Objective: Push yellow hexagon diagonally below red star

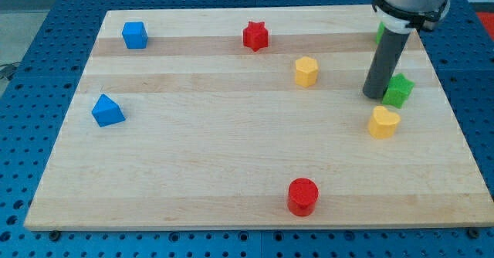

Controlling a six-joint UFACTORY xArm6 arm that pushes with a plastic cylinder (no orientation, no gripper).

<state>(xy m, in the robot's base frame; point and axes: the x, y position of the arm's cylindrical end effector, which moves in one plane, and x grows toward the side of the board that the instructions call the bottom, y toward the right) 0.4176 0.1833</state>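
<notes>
The yellow hexagon [306,71] lies right of centre in the upper part of the wooden board, below and to the right of the red star [255,35]. A clear gap separates them. My tip [376,96] rests on the board well to the right of the hexagon. It is right beside the left side of a green star [400,90]; I cannot tell whether they touch. The dark rod rises toward the view's top right.
A second yellow block [384,123] sits just below my tip. A green block [380,32] is mostly hidden behind the rod. A red cylinder [302,196] is near the bottom edge. A blue cube [134,35] and a blue triangle [106,110] are at the left.
</notes>
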